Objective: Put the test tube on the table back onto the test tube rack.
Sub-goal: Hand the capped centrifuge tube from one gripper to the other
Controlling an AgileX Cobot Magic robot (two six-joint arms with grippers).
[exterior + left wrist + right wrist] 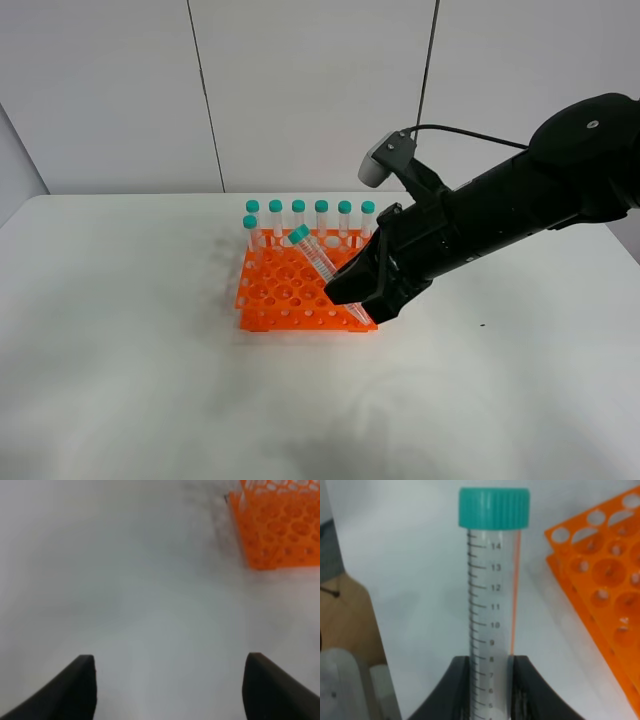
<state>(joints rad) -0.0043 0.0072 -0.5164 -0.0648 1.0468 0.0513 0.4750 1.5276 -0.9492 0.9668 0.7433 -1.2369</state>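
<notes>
Clear graduated test tube point(492, 605), teal cap toward 11 o'clock, pinched in right fingers point(456, 692); left fingers point(72, 695) apart, empty; white counter point(120, 380), pale panelled wall point(300, 90).

Behind the white worktop point(120, 400) stands a pale, plain wall point(310, 90) of flat panels, split by two thin dark seams point(207, 100), one left of centre, one right. At the far left a greyer panel point(15, 160) angles off. The light is soft and even, leaving only faint shadows on the worktop.
</notes>
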